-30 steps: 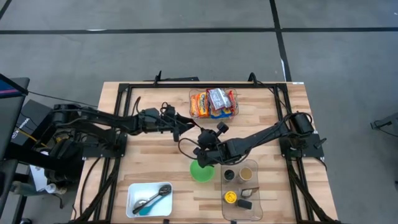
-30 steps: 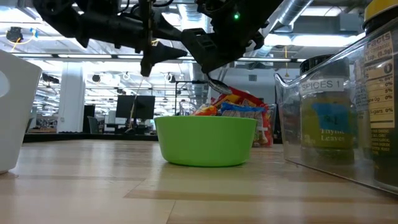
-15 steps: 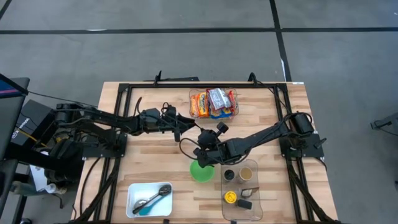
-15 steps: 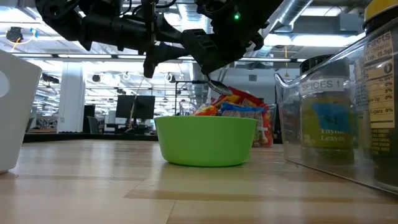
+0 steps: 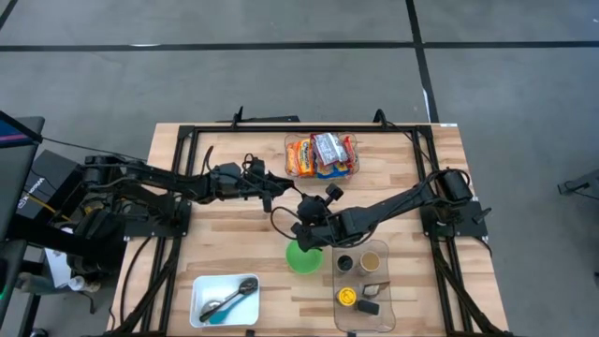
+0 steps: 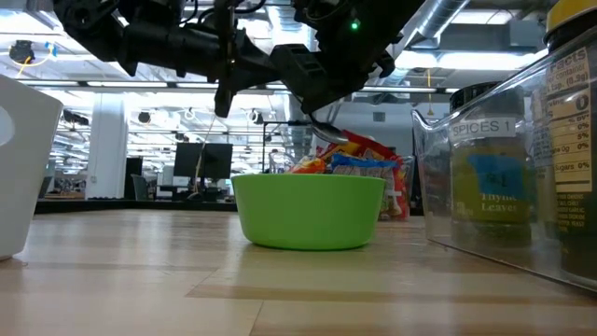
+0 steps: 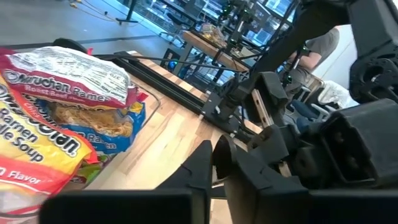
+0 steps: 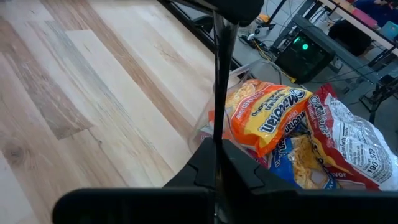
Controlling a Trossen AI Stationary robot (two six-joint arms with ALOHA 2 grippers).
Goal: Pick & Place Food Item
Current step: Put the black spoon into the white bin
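Desk (image 5: 234, 220): light wooden top with a black frame around it; both arms reach in toward its middle.
Ramen packets (image 5: 321, 153): several packets piled in a clear tray at the far middle of the desk. Orange, red and blue wrappers show in the high view; in the left wrist view (image 7: 59, 118) and the right wrist view (image 8: 292, 130) the printing reads as ramen noodle soup. No tool touches them.
Left tool (image 5: 281, 195): above the desk's middle, between the ramen packets and the green bowl, clear of both. In the left wrist view (image 7: 214, 165) the two dark fingers stand pressed together, with a thin dark handle between them.
Right tool (image 5: 304, 234): just above the far rim of the green bowl, near the left tool. In the right wrist view (image 8: 217, 168) its fingers meet edge to edge, closed on a thin utensil; its dark handle runs up from them.
Green bowl (image 6: 308, 211): upright on the desk, near middle, in front of the ramen packets as seen from the low view. Its inside is hidden there.
Clear bin (image 5: 363, 278): just right of the green bowl, holding spice jars (image 5: 347, 264), one with a yellow lid.
White container (image 5: 225, 300): near left front of the desk, well apart from the bowl, with a spoon (image 5: 227, 300) lying in it.
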